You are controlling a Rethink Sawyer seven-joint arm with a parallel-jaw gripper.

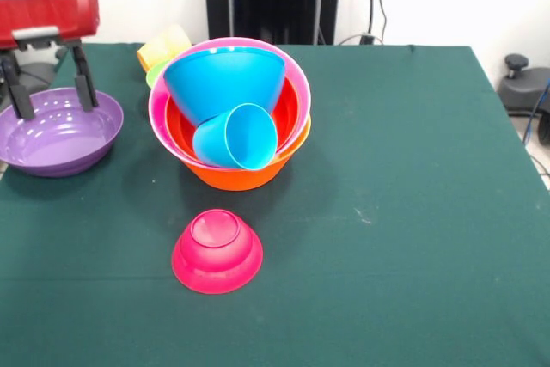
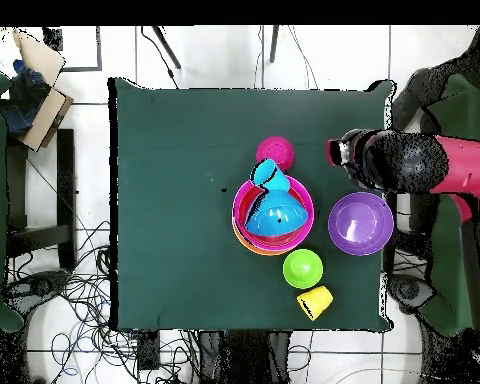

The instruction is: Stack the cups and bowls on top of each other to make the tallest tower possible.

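Five pieces nest in the tower (image 1: 230, 118); magenta bowl (image 1: 216, 251), purple bowl (image 1: 58, 131), green bowl (image 2: 303, 268), yellow cup (image 2: 315, 301) remain loose; gripper (image 1: 51, 79) spread, empty, over the purple bowl's far rim.

Front view: the tower (image 1: 230, 113) stands on the table (image 1: 412, 212) left of centre, its largest bowl (image 1: 245, 176) undermost, two further bowls nested within, an inverted tilted bowl (image 1: 225, 79) uppermost, and a cup (image 1: 236, 137) lying on its side against the near rim. A small inverted bowl (image 1: 217, 251) lies in front of the tower, apart from it; a medium bowl (image 1: 58, 131) sits upright at the left edge beneath the gripper (image 1: 50, 83). Behind the tower, partly hidden, are a second cup (image 1: 163, 45) on its side and a small bowl (image 1: 156, 72).
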